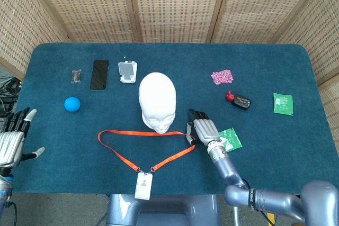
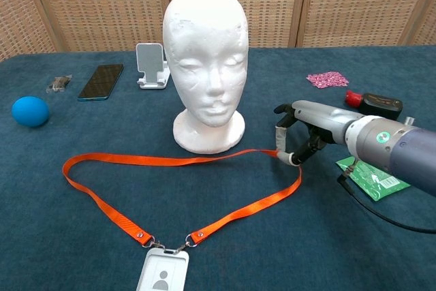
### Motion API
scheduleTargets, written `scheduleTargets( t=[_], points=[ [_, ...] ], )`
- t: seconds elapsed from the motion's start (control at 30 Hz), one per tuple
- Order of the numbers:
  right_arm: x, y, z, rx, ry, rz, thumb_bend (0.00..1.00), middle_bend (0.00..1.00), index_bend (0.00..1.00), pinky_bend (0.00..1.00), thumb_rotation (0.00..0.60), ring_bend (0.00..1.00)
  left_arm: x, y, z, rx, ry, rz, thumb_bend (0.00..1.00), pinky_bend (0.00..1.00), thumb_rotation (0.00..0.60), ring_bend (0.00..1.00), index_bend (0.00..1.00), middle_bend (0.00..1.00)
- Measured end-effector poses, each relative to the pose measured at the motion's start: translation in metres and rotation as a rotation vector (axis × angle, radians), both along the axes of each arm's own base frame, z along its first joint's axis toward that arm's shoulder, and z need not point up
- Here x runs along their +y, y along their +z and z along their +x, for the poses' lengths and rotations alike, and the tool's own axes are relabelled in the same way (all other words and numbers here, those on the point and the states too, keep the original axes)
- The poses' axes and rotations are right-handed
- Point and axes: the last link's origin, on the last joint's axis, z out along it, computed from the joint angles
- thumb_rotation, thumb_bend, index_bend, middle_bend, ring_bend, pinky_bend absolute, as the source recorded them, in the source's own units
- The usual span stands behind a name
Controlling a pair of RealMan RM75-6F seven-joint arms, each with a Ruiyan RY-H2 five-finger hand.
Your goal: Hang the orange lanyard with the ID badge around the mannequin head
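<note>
My right hand (image 2: pixel 303 134) pinches the orange lanyard (image 2: pixel 170 161) beside the mannequin head (image 2: pixel 206 52); my left hand (image 1: pixel 15 140) holds nothing, fingers spread.

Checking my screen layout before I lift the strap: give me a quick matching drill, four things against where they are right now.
Things:
1. orange lanyard
2. blue ball
3. right hand
4. black phone

Places:
A. flat on the cloth, left of the white phone stand
B. pinching the strap's right bend
C. looped on the cloth in front of the mannequin head
D. far left of the table

Pairs: 1-C, 2-D, 3-B, 4-A
</note>
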Motion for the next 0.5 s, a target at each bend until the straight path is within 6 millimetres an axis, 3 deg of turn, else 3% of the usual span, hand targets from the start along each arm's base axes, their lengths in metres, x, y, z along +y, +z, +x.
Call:
scheduleTargets(
  t=[0.1, 0.23, 0.37, 0.5],
  points=[
    [0.002, 0.005, -0.001, -0.023, -0.006, 0.005, 0.67, 0.0, 0.69, 0.0, 0.6, 0.0, 0.014, -0.019, 0.016, -0.027, -0.06, -0.044, 0.11, 0.0, 0.6, 0.0, 0.08, 0.0],
    [0.003, 0.01, -0.002, -0.039, -0.009, 0.01, 0.67, 0.0, 0.69, 0.0, 0.6, 0.0, 0.034, -0.045, 0.036, -0.056, -0.129, -0.096, 0.15, 0.0, 0.6, 0.0, 0.21, 0.0],
    [0.004, 0.011, -0.002, -0.054, -0.018, 0.019, 0.67, 0.0, 0.69, 0.0, 0.6, 0.0, 0.052, -0.071, 0.054, -0.069, -0.187, -0.134, 0.28, 0.0, 0.6, 0.0, 0.3, 0.0],
    [0.006, 0.013, -0.002, -0.073, -0.024, 0.035, 0.67, 0.0, 0.7, 0.0, 0.6, 0.0, 0.066, -0.096, 0.069, -0.059, -0.212, -0.201, 0.31, 0.0, 0.6, 0.0, 0.38, 0.0]
  ],
)
